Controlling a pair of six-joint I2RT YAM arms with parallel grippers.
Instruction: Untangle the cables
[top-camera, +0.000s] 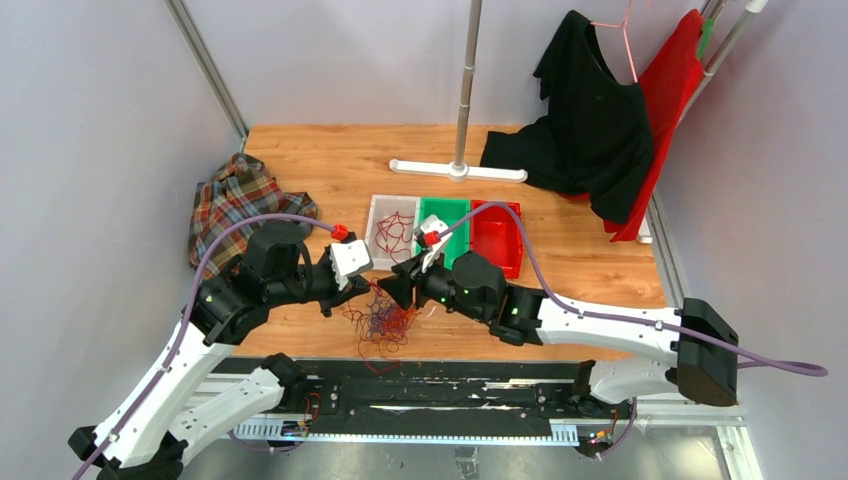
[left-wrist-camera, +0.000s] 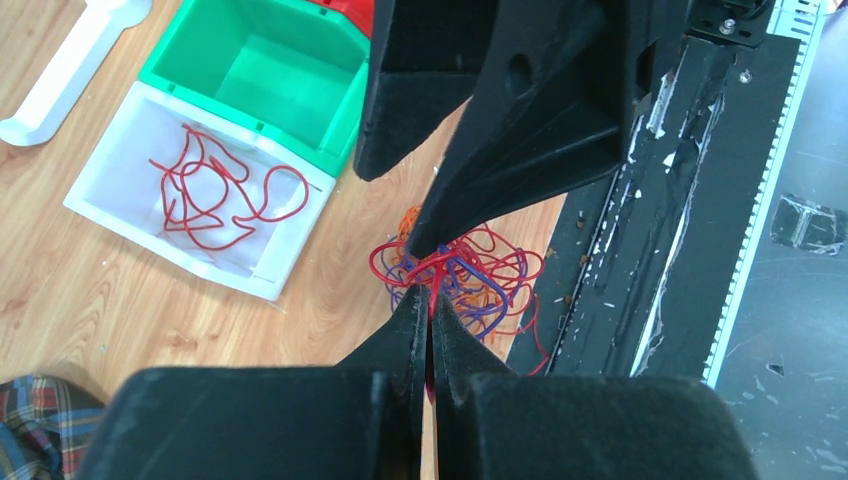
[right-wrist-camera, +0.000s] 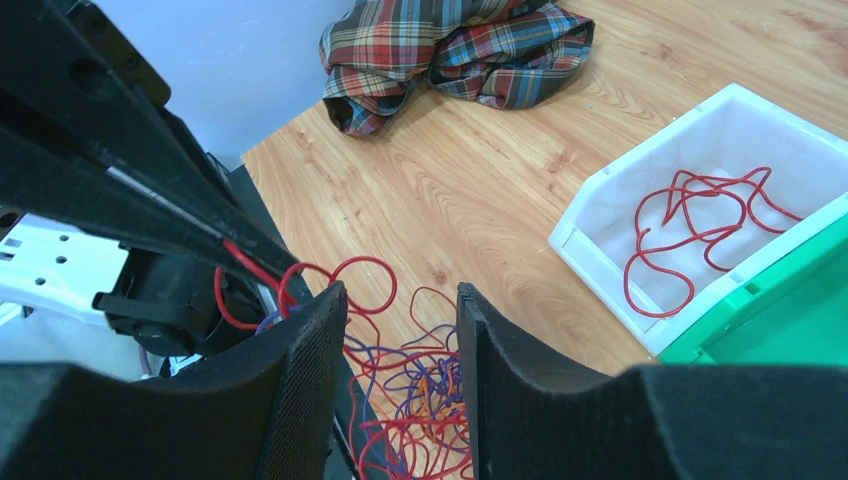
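The cables (top-camera: 383, 323) are a loose clump of thin red, purple and orange wires on the wooden table near its front edge. In the left wrist view my left gripper (left-wrist-camera: 431, 293) is shut on a red cable that rises from the clump (left-wrist-camera: 478, 275). The right gripper (right-wrist-camera: 400, 300) hangs open high above the clump (right-wrist-camera: 425, 395), nothing pinched between its fingers (right-wrist-camera: 310, 380). Both grippers meet tip to tip over the clump, the left gripper (top-camera: 364, 288) facing the right gripper (top-camera: 394, 290). A red loop (right-wrist-camera: 250, 270) runs from the left fingertips.
Behind the clump stand a white bin (top-camera: 377, 231) holding loose red cables (left-wrist-camera: 215, 195), a green bin (top-camera: 456, 216) and a red bin (top-camera: 497, 240). A plaid cloth (top-camera: 235, 200) lies at the left, a stand base (top-camera: 457, 170) and dark garment (top-camera: 590, 130) at the back. A black rail (top-camera: 450, 385) borders the front.
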